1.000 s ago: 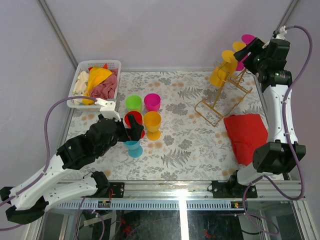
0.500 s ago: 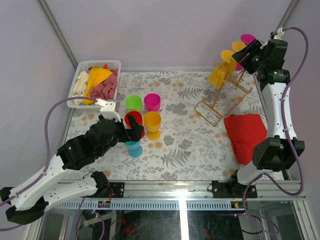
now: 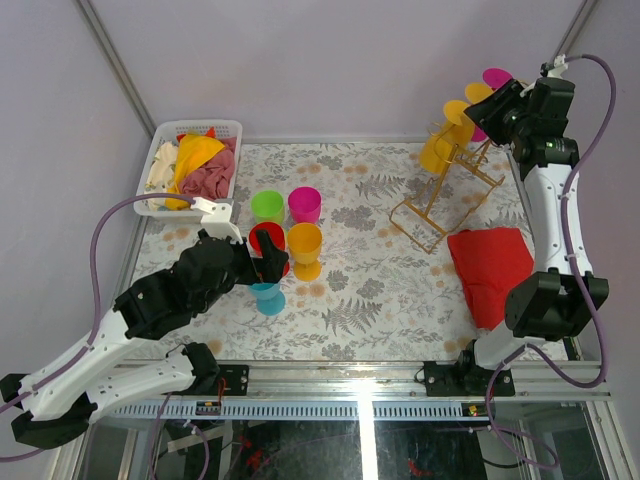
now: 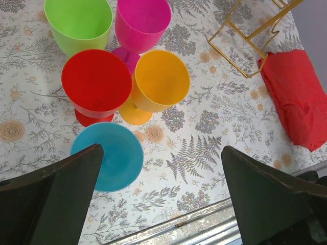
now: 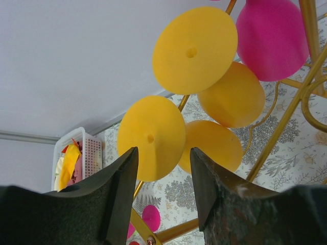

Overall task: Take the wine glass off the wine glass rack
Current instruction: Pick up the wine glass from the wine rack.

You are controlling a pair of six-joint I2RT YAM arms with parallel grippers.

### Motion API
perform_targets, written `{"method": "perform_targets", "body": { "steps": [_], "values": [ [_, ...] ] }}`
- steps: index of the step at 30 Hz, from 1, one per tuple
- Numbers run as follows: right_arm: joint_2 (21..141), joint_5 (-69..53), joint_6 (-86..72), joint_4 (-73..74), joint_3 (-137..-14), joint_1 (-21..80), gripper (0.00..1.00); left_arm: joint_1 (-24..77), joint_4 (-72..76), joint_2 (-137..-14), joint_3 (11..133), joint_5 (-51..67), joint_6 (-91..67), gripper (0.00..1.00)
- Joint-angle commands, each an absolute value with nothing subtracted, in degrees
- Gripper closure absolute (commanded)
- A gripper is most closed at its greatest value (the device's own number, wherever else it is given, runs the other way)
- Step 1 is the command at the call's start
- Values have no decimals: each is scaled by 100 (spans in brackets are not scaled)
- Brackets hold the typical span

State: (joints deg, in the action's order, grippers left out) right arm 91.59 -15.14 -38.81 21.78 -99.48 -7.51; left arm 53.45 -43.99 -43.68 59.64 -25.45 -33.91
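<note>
Overhead looks down on the table; left wrist close above the cups at nine o'clock, right wrist at the top of the rack at two.

Your wine glass rack is a thin gold wire stand with a rectangular wire base. It sits at an angle on the far right part of the desk, and its slanted arms rise toward the far right corner. Three plastic glasses hang on it, tilted, with their feet outermost. In the right wrist view, the lower yellow wine glass and the upper yellow wine glass turn their round feet toward you, each bowl behind its foot. The pink wine glass hangs at the top right, just beside the curled gold wire.
</note>
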Motion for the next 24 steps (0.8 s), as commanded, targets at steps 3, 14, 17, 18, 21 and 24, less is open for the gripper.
{"method": "perform_targets", "body": {
  "steps": [3,14,17,18,21,24],
  "values": [
    [9286,-1784,-4057,1887,-10197,-773,51,5300,-4065,-4331,6031,-2540,-3458,0],
    [9334,-1849,-4228,1867,-10197,-774,60,5302,-4088,-4280,6020,-2553,-3489,0],
    [9291,-1834,-4286,1827,-10166,-773,64,5302,-4096,-4296,6028,-2547,-3489,0],
    [9279,-1815,-4311,1802,-10150,-773,65,5302,-4096,-4293,6032,-2541,-3489,0],
    [9219,-1815,-4406,1685,-10025,-773,74,5304,-4096,-4291,6013,-2531,-3505,0],
    [9129,-1829,-4572,1513,-9848,-772,76,5304,-4095,-4272,6003,-2517,-3520,0]
  ]
}}
